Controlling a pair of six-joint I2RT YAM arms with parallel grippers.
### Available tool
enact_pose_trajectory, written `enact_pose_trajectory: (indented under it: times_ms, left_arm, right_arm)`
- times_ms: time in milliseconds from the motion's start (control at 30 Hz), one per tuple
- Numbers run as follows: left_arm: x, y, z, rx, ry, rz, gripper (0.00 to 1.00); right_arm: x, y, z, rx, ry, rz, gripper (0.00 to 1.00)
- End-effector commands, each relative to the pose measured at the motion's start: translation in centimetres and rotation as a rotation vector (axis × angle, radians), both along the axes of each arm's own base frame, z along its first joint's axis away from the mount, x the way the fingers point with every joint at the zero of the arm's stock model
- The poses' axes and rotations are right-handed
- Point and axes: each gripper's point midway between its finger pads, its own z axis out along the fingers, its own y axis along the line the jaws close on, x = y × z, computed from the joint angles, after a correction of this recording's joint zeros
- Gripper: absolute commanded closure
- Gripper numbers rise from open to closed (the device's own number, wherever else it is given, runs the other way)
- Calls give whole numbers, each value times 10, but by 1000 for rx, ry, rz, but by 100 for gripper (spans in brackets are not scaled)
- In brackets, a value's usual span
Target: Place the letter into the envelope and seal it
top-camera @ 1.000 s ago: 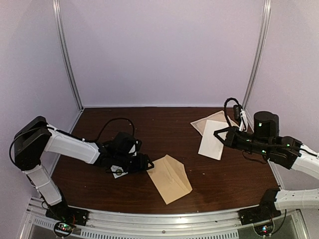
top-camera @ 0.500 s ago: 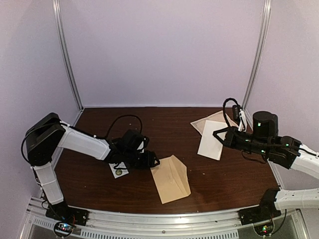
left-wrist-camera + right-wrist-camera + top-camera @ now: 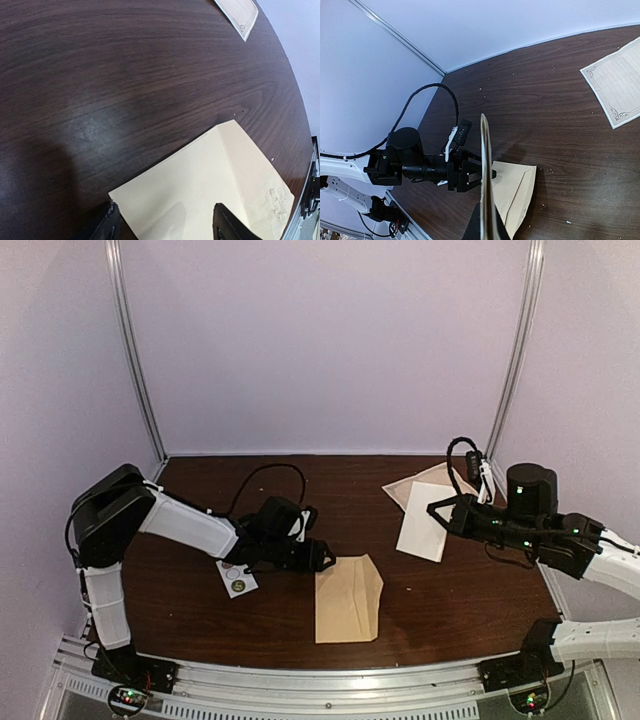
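The tan envelope [image 3: 349,597] lies flat near the table's front, its flap open to the right. My left gripper [image 3: 325,558] is open and low at the envelope's far left corner. In the left wrist view its two black fingertips [image 3: 108,227] stand wide apart on either side of the envelope's edge [image 3: 200,200]. My right gripper [image 3: 450,515] is shut on the white letter [image 3: 428,522] and holds it above the table at the right. In the right wrist view the letter [image 3: 485,170] shows edge-on, with the envelope [image 3: 519,192] beyond it.
A small white sticker card [image 3: 236,578] lies left of the envelope. A cream sheet with a decorative border [image 3: 418,483] lies at the back right; it also shows in the right wrist view [image 3: 620,90]. Metal frame posts stand at the back corners.
My left gripper has moved right, off the sticker card, and the envelope has slid right and turned square to the front edge. The right arm has barely moved.
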Motion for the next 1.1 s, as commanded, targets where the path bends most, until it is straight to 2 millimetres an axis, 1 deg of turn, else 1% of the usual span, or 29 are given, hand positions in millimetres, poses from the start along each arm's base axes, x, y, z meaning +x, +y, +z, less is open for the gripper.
enact_pose_trajectory:
  times_ms: [0,67,133,167,267,300,367,433,500,600,733,867,967,1067]
  left_arm:
    - [0,-18,7,-55,-42,-87,36]
    - [1,-18,13,-53,-52,-95,37]
    - [3,-13,26,-33,-77,-81,37]
    - [5,-10,39,-27,-100,-71,37]
    - [6,5,65,10,-139,-35,36]
    - [5,10,72,16,-142,-28,36]
    - [-4,18,79,11,-115,-20,36]
    - [-16,23,83,-32,-76,-16,36]
    - [-28,30,78,-51,-23,-3,36]
    - [-41,35,77,-102,22,11,36]
    - [-58,32,76,-130,56,5,37]
    - [-68,28,73,-141,86,0,39]
    - [-74,30,67,-139,116,1,40]
    - [-77,30,62,-135,137,-7,41]
  right_arm:
    - [1,-3,1,6,3,-14,100]
    - [-1,0,-3,-1,17,4,100]
    - [-3,3,-8,-16,40,25,100]
    - [-5,4,-11,-21,51,37,100]
    - [-13,12,-18,-23,78,101,100]
    - [-15,14,-19,-22,88,114,100]
    - [-17,17,-25,-23,117,130,100]
    - [-20,23,-29,-28,143,164,100]
    - [-25,33,-33,-24,174,223,100]
    - [-30,45,-43,-23,232,281,100]
    - [-31,53,-64,-40,338,302,100]
    - [-32,61,-84,-31,438,306,100]
    - [-33,68,-94,-17,491,317,100]
    - [-29,71,-102,-25,522,308,100]
